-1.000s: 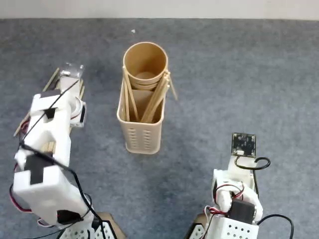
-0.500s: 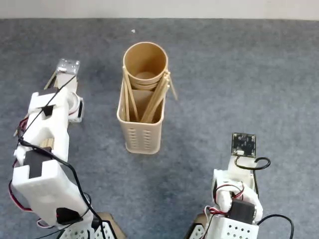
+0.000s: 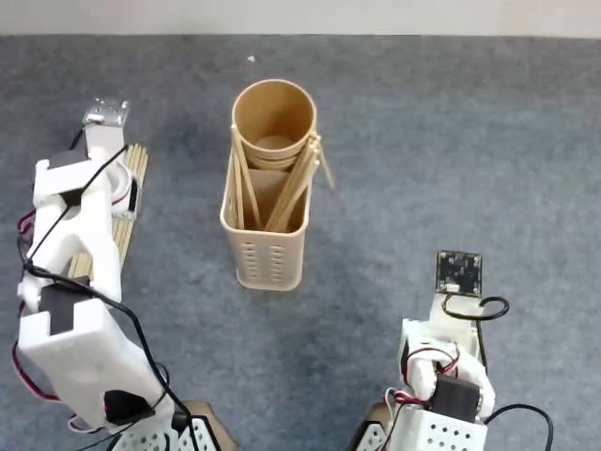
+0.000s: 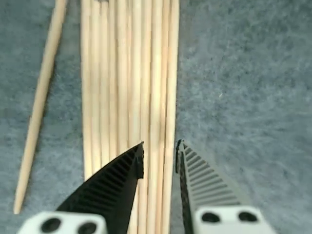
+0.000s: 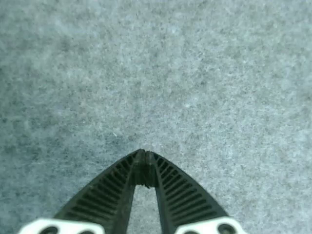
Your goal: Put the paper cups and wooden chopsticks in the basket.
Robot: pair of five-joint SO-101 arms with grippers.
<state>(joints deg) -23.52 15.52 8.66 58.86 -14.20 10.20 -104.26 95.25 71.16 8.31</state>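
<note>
A row of wooden chopsticks [image 4: 131, 73] lies side by side on the grey carpet, with one loose chopstick [image 4: 39, 107] lying apart from the row. My left gripper [image 4: 160, 146] is open just above the row, its fingertips astride a couple of sticks at the row's edge. In the high view these chopsticks [image 3: 137, 171] show beside the left arm [image 3: 70, 235]. The cream basket [image 3: 268, 263] stands mid-table, holding a paper cup [image 3: 273, 113] and several chopsticks [image 3: 299, 183]. My right gripper [image 5: 145, 155] is shut, empty, over bare carpet.
The right arm [image 3: 446, 366] is folded back at the near right edge of the table. Grey carpet spreads open to the right of the basket and in front of it. A pale wall edge runs along the far side.
The left arm has shifted left and slightly farther away in the high view, uncovering the row of chopsticks beside it. The right arm, basket and cup have not moved.
</note>
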